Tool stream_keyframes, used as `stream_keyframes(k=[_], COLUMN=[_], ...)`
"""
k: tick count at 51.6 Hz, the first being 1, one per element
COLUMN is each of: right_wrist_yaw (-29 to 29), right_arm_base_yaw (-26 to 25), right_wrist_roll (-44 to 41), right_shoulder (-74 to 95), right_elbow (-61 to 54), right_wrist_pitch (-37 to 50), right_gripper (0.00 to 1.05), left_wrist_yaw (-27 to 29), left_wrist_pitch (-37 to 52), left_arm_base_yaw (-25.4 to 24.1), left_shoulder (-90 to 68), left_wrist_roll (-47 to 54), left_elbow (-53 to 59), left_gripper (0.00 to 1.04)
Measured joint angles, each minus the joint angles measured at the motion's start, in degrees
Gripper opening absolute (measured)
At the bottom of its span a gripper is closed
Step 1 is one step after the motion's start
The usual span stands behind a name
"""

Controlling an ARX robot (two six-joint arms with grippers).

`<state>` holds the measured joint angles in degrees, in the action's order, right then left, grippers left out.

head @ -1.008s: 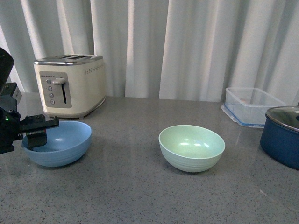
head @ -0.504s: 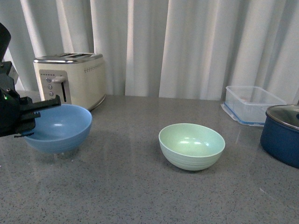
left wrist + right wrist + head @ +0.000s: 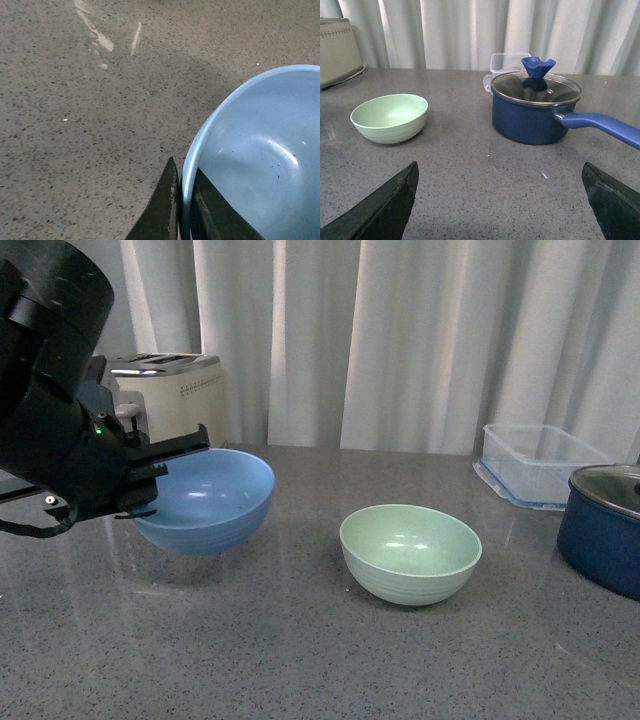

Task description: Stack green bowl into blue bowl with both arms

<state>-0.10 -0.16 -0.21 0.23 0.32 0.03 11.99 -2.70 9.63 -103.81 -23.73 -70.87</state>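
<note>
The blue bowl (image 3: 205, 500) hangs above the counter at the left, held by its near-left rim. My left gripper (image 3: 150, 475) is shut on that rim; in the left wrist view its fingers (image 3: 165, 210) pinch the bowl's wall (image 3: 250, 160), one inside and one outside. The green bowl (image 3: 410, 554) stands upright on the counter at the middle, to the right of the blue bowl and apart from it. It also shows in the right wrist view (image 3: 390, 118). My right gripper (image 3: 502, 200) is open and empty, low over the counter, out of the front view.
A cream toaster (image 3: 170, 390) stands behind the left arm. A clear plastic container (image 3: 540, 465) sits at the back right. A dark navy pot with a glass lid (image 3: 605, 530) stands at the right edge, its handle (image 3: 600, 125) pointing out. White curtains hang behind.
My left arm has lifted the blue bowl off the counter and carried it to the right, towards the green bowl. The green bowl has not moved.
</note>
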Motion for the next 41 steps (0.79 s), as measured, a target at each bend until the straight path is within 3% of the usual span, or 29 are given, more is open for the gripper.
stream_keyframes(k=[23, 41], right_wrist_yaw=[0.0, 0.0], right_arm_base_yaw=[0.0, 0.0], right_wrist_roll=[0.0, 0.0], right_shoulder=[0.0, 0.0], right_elbow=[0.0, 0.0], right_wrist_pitch=[0.0, 0.0], right_gripper=[0.95, 0.95], left_wrist_yaw=[-0.4, 0.3], left_wrist_pitch=[-1.3, -1.6], left_arm_base_yaw=[4.8, 5.9], left_shoulder=[-7.8, -9.2], left_wrist_roll=[-1.7, -1.9], left_elbow=[-7.0, -7.3], left_gripper=[0.04, 0.04])
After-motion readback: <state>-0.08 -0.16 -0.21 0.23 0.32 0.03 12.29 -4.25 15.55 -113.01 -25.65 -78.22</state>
